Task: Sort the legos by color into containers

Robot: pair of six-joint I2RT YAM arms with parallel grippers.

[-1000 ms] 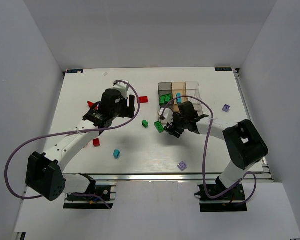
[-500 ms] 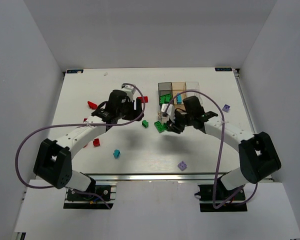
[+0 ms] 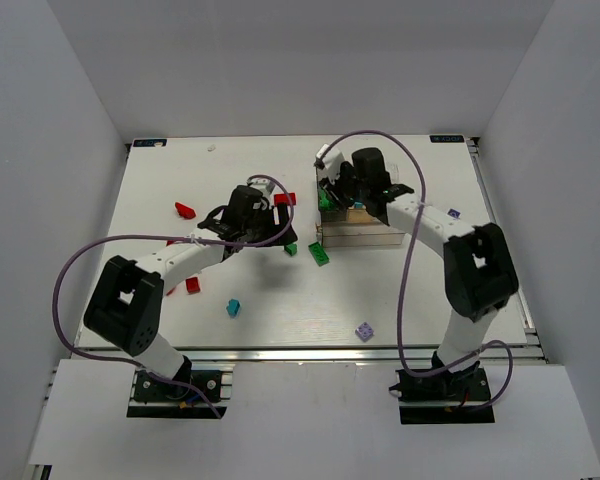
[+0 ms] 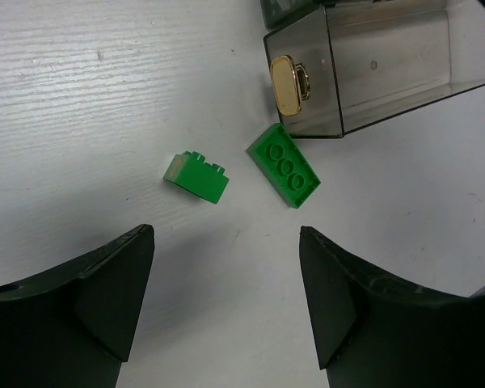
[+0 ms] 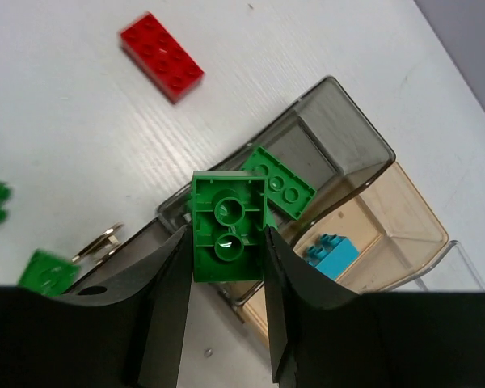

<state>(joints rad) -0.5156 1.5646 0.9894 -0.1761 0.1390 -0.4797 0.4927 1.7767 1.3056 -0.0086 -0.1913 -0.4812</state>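
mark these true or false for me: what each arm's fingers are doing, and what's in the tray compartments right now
1. The right arm's fingers grip a green brick. True.
2. The tan compartment holds a red brick. False: a cyan brick lies in it.
3. The left arm's fingers are open and hold nothing. True.
4. The smoky dark compartment is empty. False: a second green brick is in it.
5. A small green brick and a flat green brick lie on the table beside the tray. True.
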